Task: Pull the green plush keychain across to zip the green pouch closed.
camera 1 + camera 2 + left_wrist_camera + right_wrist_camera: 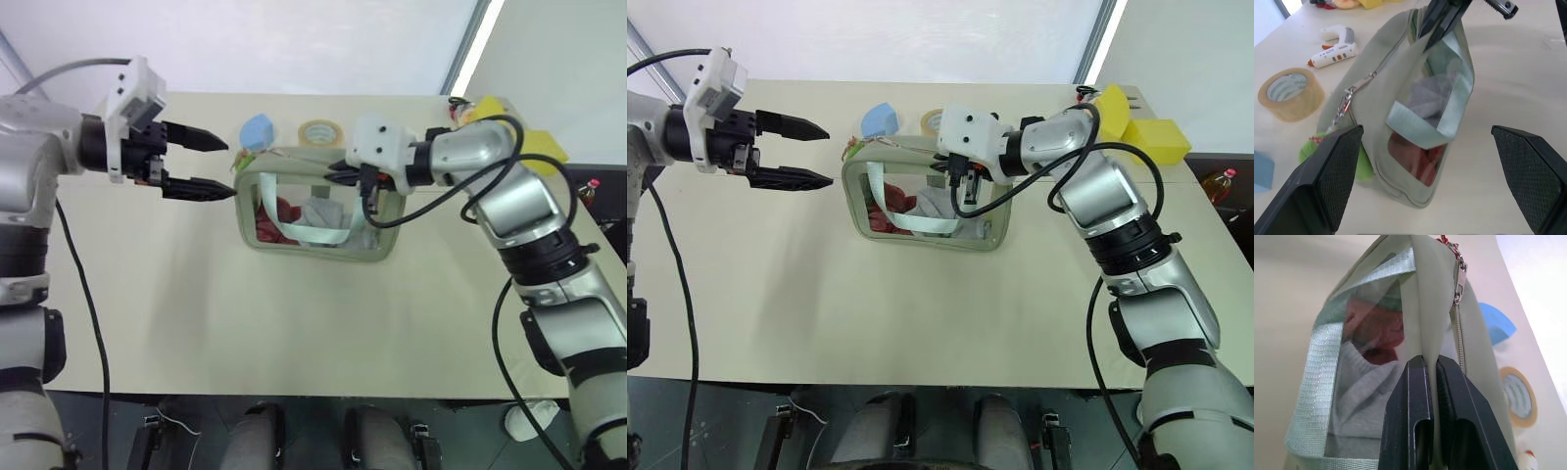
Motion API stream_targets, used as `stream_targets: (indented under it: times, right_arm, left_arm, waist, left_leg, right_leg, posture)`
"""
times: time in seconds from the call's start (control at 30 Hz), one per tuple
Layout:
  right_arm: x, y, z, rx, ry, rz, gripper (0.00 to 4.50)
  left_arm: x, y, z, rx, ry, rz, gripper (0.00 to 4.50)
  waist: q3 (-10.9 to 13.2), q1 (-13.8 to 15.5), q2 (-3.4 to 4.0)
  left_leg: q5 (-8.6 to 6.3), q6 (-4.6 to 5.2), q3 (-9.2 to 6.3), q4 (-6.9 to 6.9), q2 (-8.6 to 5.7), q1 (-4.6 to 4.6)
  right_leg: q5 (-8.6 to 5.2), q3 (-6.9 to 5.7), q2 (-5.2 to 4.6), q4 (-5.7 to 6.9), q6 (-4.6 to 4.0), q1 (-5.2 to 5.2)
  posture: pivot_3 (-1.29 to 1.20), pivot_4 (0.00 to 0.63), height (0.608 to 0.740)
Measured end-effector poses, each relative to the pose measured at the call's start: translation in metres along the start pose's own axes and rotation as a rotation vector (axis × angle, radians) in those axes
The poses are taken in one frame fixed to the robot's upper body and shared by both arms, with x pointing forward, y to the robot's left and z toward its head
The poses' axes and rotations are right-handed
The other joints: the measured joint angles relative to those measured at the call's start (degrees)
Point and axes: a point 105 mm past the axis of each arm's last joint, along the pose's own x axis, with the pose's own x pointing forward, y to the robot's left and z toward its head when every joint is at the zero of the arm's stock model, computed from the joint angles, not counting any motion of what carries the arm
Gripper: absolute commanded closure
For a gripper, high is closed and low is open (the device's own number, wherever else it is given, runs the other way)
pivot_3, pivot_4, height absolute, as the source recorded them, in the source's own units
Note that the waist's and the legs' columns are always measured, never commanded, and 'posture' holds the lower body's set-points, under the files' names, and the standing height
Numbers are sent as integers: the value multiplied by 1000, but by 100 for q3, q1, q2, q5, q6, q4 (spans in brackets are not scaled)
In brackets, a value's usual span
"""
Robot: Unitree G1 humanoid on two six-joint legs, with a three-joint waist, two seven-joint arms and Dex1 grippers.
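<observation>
Right wrist view shows the right gripper [1429,363] pinching the top edge of the green pouch [318,211], judged as anchoring it for zipping. Left gripper [217,166], fingers spread, hovers beside the green plush keychain [1364,164] at the pouch's left end.

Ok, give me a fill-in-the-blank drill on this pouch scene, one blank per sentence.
1. The right gripper is shut on the ____ edge.
2. The left gripper hangs ____ beside the pouch.
3. The keychain lies at the pouch's end nearest the ____ gripper.
4. The tape roll lies beside a ____ block.

Missing words: pouch's; open; left; blue
</observation>
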Motion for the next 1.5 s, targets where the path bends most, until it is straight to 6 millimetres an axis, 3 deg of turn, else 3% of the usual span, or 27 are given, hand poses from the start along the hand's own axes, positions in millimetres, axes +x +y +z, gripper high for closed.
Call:
stream_targets:
  times: [0.17, 0.3, 0.7, 1.0, 1.03, 1.2, 1.33, 1.5]
  right_arm:
    - [0, -27, -4, -31, 25, -86, 4434]
    - [-1, -32, 2, -40, -6, -113, 4434]
    - [7, 16, -9, -57, -33, 33, 4434]
    - [2, 17, -9, -38, -24, 48, 4434]
    - [2, 18, -9, -38, -24, 50, 3754]
    - [0, 21, -11, -12, -11, 55, 1442]
    - [-22, 14, -7, -20, 15, 23, 1442]
    - [-54, 6, -3, -18, 47, -45, 1442]
  left_arm:
    - [-1, 2, -2, 0, 2, 9, 0]
    - [0, 3, -1, 6, -3, 9, 0]
    - [2, 3, 0, 9, -8, 1, 0]
    - [3, 2, 1, 10, -11, -6, 0]
    - [3, 2, 1, 10, -11, -6, 0]
    - [2, 4, -2, 10, -9, 5, 0]
    - [-3, 12, -10, -25, 3, 47, 0]
    - [-25, 33, -35, -90, 41, 189, 0]
  waist:
    - [2, 5, 3]
    - [2, 4, 3]
    - [2, 6, 3]
    - [2, 24, 3]
    - [2, 28, 3]
    - [2, 21, 3]
    - [3, 35, 4]
    - [2, 32, 3]
  left_leg:
    - [1, -2, 1, -3, -1, -1]
    - [3, -5, 1, -2, -1, -2]
    - [3, -6, 0, -1, -1, 0]
    - [3, -6, -1, -1, -1, 2]
    - [3, -6, -1, -1, -1, 2]
    - [3, -6, -1, -2, -1, 2]
    - [3, -6, -1, -1, -2, 1]
    - [3, -5, 2, -2, -1, 3]
  right_leg:
    - [0, 0, 0, -1, 0, -2]
    - [0, 0, -1, -1, 0, -1]
    - [0, 0, -1, 0, 0, 2]
    - [0, -1, -1, -1, 0, 6]
    - [0, -1, -1, -1, 0, 6]
    - [0, -1, -1, -1, 0, 4]
    - [0, -1, -1, -1, 0, 4]
    - [0, -4, 0, -1, 0, 6]
  posture:
    - [0, 150, 740]
    - [0, 150, 740]
    - [0, 150, 740]
    - [0, 150, 740]
    - [0, 150, 740]
    - [0, 150, 740]
    - [0, 150, 740]
    - [0, 150, 740]
